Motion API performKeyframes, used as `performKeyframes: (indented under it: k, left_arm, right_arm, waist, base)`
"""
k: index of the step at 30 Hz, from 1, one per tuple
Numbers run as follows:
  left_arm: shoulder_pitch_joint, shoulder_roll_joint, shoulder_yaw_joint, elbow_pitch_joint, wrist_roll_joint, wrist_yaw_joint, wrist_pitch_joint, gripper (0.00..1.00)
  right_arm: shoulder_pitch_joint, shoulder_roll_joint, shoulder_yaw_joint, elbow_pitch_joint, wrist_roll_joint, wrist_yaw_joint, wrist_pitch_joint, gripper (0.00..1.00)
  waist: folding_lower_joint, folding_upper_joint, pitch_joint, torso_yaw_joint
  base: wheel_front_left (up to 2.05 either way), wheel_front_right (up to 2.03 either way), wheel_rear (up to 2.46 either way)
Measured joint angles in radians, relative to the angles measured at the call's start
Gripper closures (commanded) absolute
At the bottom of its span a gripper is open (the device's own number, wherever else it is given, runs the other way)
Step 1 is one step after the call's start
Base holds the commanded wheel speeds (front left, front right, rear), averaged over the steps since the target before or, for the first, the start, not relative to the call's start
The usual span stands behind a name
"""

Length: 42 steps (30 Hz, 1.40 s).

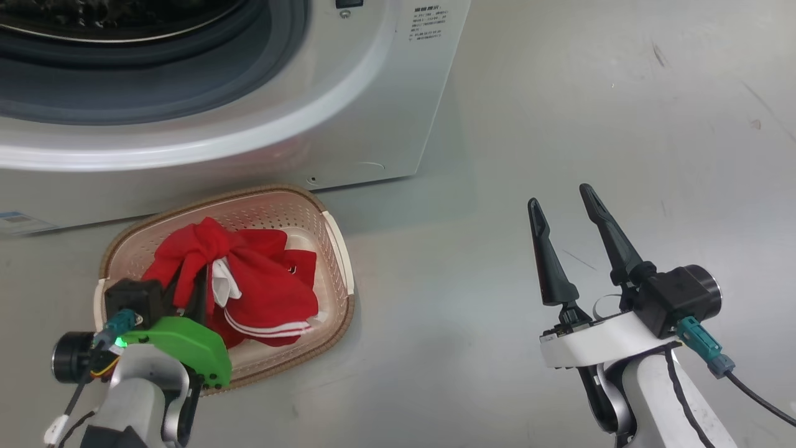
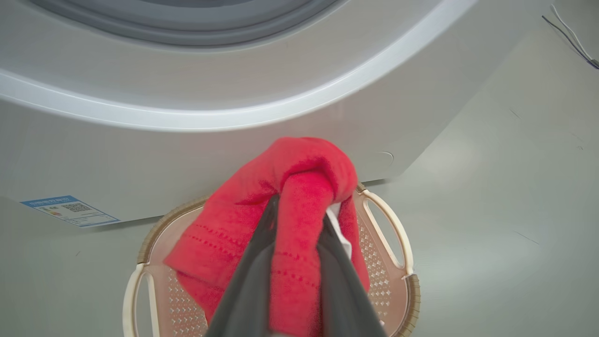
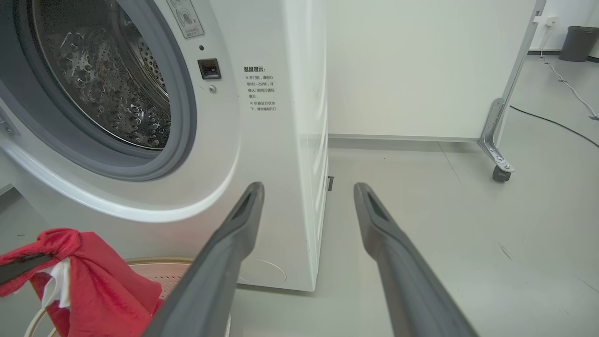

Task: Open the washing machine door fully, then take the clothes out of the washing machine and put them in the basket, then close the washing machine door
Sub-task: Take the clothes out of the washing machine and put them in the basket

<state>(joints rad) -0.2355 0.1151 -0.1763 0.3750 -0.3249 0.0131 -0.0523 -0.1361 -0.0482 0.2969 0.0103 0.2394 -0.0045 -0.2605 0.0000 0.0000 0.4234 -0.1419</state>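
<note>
At 7 o'clock in the head view, left claw [image 1: 191,277] is closed narrow on the clothes [image 1: 267,280], a red bunch pinched between both fingers. In the left wrist view the fabric wraps over and around the fingertips [image 2: 273,206], up toward 12 o'clock. The rest of the garment drapes to 3 o'clock of the claw, down into the basket [image 1: 336,249]. Basket sits on the floor [image 1: 497,155], just beside the washing machine [image 1: 373,93] front, at its 6 o'clock. Drum opening is uncovered, steel drum [image 3: 117,93] visible in the right wrist view. Right claw [image 1: 559,196] is at 4 o'clock in the head view, fingers wide apart, gripping nothing, well apart from basket and clothes, which lie at its 9 o'clock.
</note>
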Motion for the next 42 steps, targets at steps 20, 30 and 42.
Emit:
performKeyframes:
  k: [20, 30, 42]
  left_arm:
    - [-0.24, 0.008, 0.079, 0.292, -0.091, -0.027, 0.096, 1.0]
    - [-0.297, -0.002, 0.108, 0.427, -0.142, -0.054, 0.119, 1.0]
    - [-0.339, -0.01, 0.116, 0.535, -0.154, -0.075, 0.087, 0.0]
  right_arm:
    - [-0.113, 0.0, 0.033, -0.035, 0.016, -0.018, 0.0, 0.0]
    - [-0.143, 0.0, 0.042, -0.028, 0.016, -0.025, 0.0, 0.0]
    - [-0.151, -0.001, 0.045, -0.002, 0.016, -0.025, 0.0, 0.0]
  waist:
    - [0.0, 0.0, 0.23, -0.071]
    - [0.0, 0.0, 0.271, -0.089]
    - [0.0, 0.0, 0.254, -0.088]
  base:
    - [0.0, 0.0, 0.0]
    - [0.0, 0.0, 0.0]
    - [0.0, 0.0, 0.0]
